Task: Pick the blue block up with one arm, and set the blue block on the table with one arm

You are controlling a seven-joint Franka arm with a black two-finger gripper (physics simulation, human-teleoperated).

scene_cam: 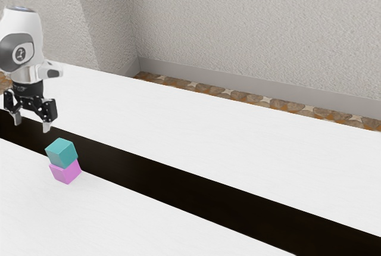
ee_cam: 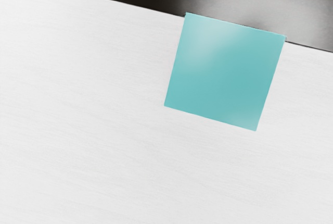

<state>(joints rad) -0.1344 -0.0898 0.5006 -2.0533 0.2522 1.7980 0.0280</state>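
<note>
See the white table (scene_cam: 208,143) first, stretching right across the exterior view. Find the pale, rough wall (scene_cam: 250,24) behind it, bending at a corner toward the exterior view's left. Notice the long black strip (scene_cam: 178,187), slanting between white stretches of the table. Follow the grey skirting (scene_cam: 238,82) along the foot of the wall, then the brown, stone-patterned floor (scene_cam: 238,95) just below it.

Reach in from the exterior view's left with the white and grey arm (scene_cam: 24,27). Point the black gripper (scene_cam: 31,123) downward, above the blocks and a little to the exterior view's left of them. Hold the fingers (scene_cam: 46,127) spread wide, open, gripping nothing and apart from both blocks.

Find the blue block (scene_cam: 61,152), really more of a teal, resting on the pink block (scene_cam: 65,172), a bit askew. Place the pink block on the table's white, just beside the strip. Look down in the wrist view on the blue block's flat, softly shining top, with one edge close along the strip's border.
</note>
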